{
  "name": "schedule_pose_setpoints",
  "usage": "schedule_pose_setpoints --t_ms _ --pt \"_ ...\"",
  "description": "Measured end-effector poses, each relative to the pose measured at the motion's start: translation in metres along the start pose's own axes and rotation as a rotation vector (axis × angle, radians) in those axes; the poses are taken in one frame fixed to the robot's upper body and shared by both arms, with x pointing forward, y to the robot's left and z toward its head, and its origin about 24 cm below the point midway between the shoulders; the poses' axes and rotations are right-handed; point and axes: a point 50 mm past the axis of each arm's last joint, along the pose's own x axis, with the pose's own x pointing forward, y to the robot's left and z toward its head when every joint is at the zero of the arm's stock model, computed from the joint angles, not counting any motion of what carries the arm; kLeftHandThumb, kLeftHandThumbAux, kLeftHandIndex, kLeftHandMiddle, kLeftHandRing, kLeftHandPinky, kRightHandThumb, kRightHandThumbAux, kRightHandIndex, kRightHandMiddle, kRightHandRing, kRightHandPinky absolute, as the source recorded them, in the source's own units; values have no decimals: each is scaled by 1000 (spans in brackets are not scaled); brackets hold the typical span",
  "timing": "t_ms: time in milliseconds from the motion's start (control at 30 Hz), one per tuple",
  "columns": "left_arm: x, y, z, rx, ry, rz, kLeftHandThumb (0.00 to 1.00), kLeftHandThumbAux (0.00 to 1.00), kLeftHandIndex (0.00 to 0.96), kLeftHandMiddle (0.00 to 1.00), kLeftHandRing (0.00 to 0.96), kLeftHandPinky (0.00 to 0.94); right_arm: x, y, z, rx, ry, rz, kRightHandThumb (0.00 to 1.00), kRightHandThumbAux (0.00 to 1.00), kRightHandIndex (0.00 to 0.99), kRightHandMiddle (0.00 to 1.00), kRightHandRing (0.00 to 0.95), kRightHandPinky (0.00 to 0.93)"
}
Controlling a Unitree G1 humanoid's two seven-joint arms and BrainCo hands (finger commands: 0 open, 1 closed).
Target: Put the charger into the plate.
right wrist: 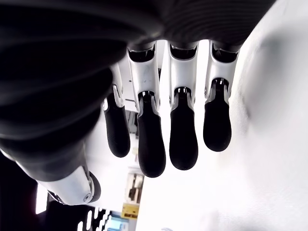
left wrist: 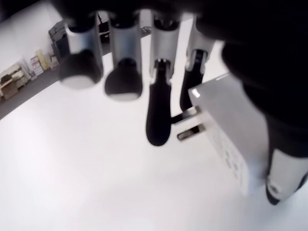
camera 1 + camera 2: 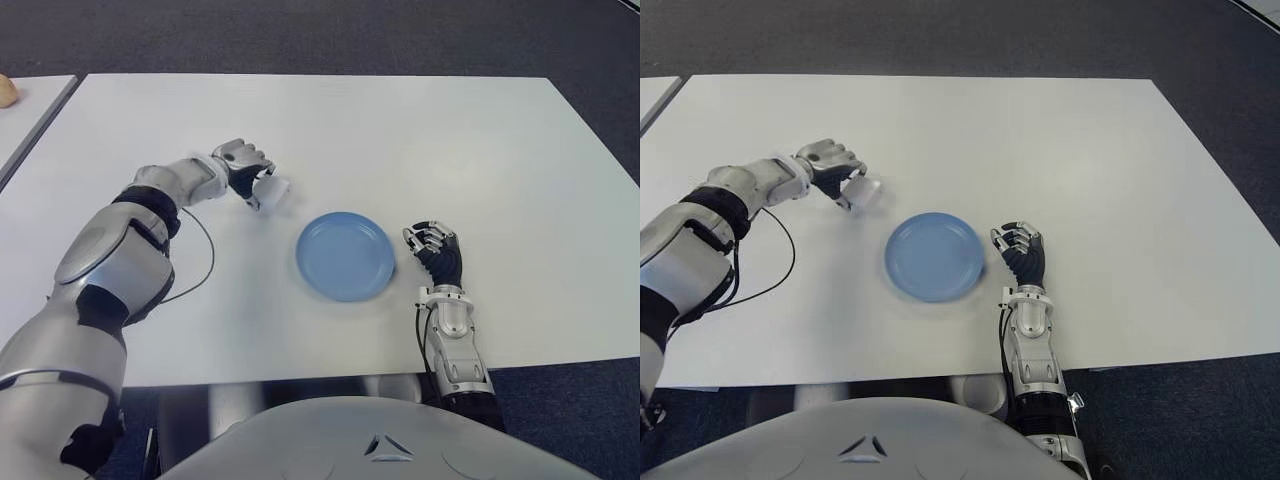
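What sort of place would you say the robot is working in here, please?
Probably an office or lab room: a plain white table stands on dark carpet, with another white table beside it. The left hand holds the charger near a blue plate.

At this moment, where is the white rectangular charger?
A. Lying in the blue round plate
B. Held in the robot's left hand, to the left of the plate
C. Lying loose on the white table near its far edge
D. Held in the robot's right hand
B: the left hand grips the white rectangular charger, left of the empty blue round plate; the left wrist view shows its prongs beside the fingers.
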Motion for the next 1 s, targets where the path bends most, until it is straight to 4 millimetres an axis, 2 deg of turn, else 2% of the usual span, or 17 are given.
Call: schedule_pose_setpoints --t_ms 167,467,800,1000 --pt "3 21 -1 -36 -4 63 852 668 398 544 859 836 2 1 0 1 -2 4 705 731 430 632 638 630" --pt "4 48 1 -86 -38 154 853 668 399 540 859 819 3 1 1 7 -9 12 705 731 430 634 643 637" --pt "1 63 1 -105 -63 202 853 668 398 535 855 782 4 2 -1 10 -11 17 705 731 430 634 643 634" --pt "2 71 17 -93 -133 260 853 668 398 535 856 797 4 3 -2 9 -6 18 705 731 430 635 642 635"
